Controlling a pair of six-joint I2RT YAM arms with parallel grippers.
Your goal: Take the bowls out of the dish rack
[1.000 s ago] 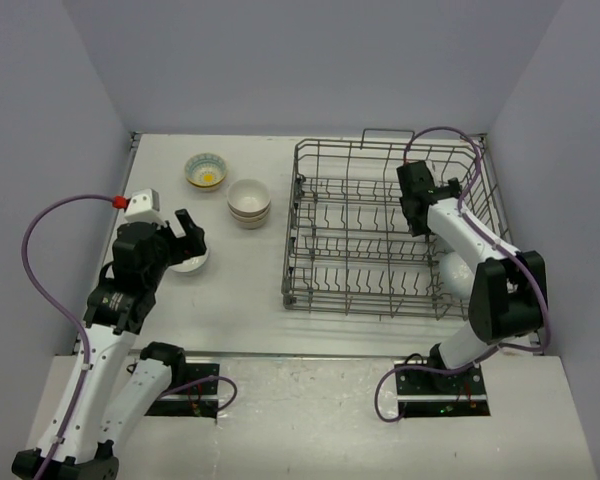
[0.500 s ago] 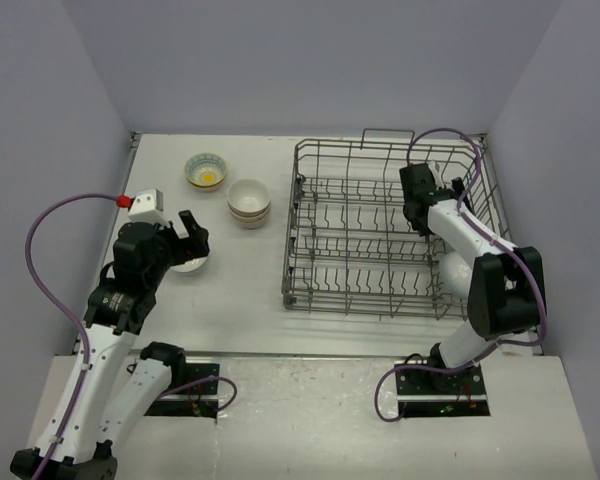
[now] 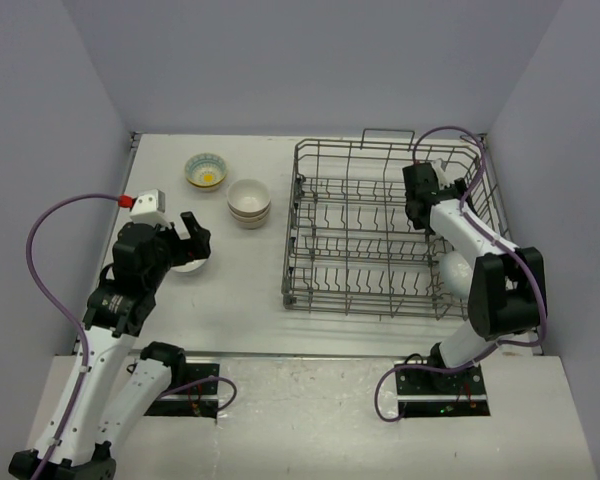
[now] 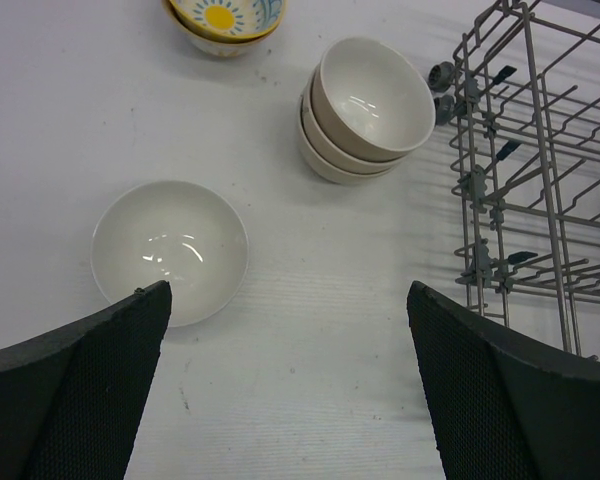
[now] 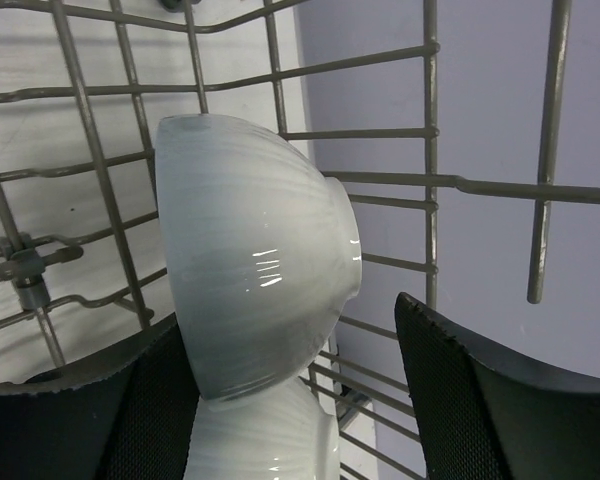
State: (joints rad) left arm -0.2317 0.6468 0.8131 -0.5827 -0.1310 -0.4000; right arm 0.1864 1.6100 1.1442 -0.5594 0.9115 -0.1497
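The right tool [image 5: 285,340] stands open astride a white bowl [image 5: 250,250] tipped on edge in the dish rack [image 5: 430,180], another bowl [image 5: 260,440] just beneath. Pinching that glazed curve off-centre could squirt it into the wires. The left tool [image 4: 288,290] gapes wide, empty, over the desk [image 4: 330,330].

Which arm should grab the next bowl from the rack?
Right. The right fingers flank a white bowl on edge inside the dish rack; the left fingers hang open over the table, beside an unloaded bowl.
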